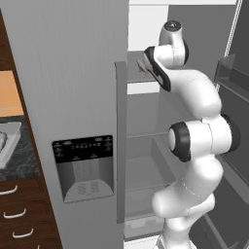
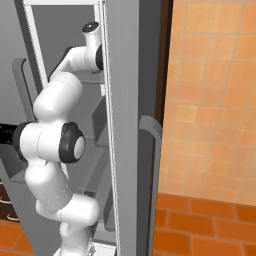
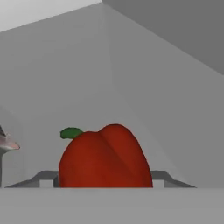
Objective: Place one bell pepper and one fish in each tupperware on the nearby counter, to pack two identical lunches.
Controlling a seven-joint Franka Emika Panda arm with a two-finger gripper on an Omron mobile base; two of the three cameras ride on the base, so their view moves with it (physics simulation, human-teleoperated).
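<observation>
Arm is reaching into the open fridge [image 1: 146, 160], going for the bell pepper [image 3: 105, 157] on an upper shelf. Best to be centring on the pepper's widest part & closing gently, it's rounded & glossy so prob slippery. Pepper's deep red w/ green stem, sitting right in front of the hand. Can't tell if fingers are spread or closed. Tupperware [image 1: 8, 141] is waiting on the counter [image 1: 22, 163] at left

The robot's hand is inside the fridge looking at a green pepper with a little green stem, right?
Not quite. The bell pepper is red, not green; just its stem is green. The hand view shows it close up against the grey fridge wall. The rest is right: the left base view shows the arm reaching into the open fridge.
</observation>
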